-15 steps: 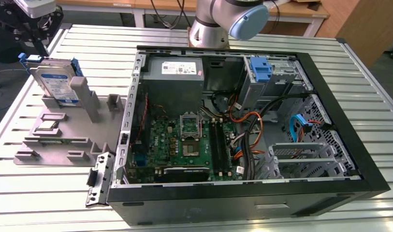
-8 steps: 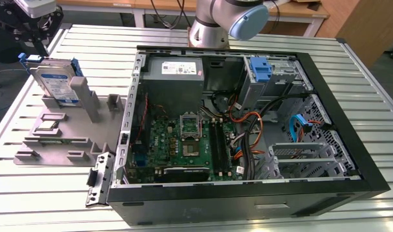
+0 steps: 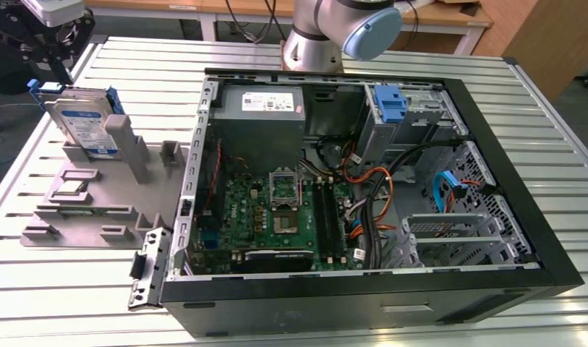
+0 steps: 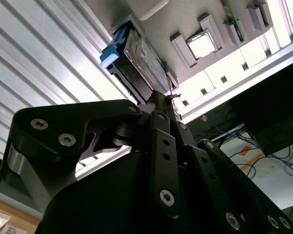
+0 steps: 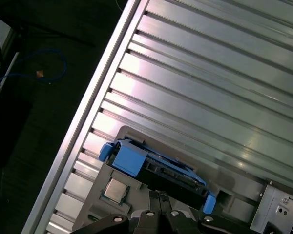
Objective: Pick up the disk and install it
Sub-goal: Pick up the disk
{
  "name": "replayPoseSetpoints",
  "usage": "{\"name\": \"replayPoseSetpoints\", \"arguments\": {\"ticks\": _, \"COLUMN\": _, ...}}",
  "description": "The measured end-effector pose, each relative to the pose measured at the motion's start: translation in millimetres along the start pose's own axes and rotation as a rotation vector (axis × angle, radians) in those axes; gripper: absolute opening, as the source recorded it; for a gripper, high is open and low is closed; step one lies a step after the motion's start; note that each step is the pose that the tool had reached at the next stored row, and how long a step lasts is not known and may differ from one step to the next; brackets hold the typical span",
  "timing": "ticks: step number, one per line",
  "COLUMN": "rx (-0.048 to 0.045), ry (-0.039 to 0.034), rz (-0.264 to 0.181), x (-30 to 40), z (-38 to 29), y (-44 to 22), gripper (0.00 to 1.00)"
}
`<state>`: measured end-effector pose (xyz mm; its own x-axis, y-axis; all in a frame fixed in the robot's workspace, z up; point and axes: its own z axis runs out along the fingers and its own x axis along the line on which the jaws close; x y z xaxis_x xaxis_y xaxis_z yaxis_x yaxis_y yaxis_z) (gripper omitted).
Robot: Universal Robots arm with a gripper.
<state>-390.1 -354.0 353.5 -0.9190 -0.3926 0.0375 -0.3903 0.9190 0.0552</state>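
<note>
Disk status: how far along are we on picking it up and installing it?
Done: nothing yet; the disk stands upright in the grey fixture, outside the computer case. In hand: the gripper is poised right at the disk's top edge; a grip isn't confirmable. Left: lifting it and seating it in the case.

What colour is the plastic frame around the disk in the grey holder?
Blue, clearest in the first wrist view, where the frame edges the disk.

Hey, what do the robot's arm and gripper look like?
The arm is a silver-grey tube with a pale blue joint cap. The gripper is black, built of jointed bars with silver screw heads.
</note>
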Motion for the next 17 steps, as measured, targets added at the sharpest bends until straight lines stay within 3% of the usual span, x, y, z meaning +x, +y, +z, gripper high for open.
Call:
{"name": "replayPoseSetpoints", "arguments": {"ticks": 9, "rx": 0.0005, "ry": 0.0006, "rz": -0.013, "x": 0.0, "z": 0.0, "y": 0.0, "gripper": 0.11}}
{"name": "replayPoseSetpoints", "arguments": {"ticks": 17, "rx": 0.0047, "ry": 0.007, "rz": -0.127, "x": 0.0, "z": 0.1, "y": 0.0, "gripper": 0.11}}
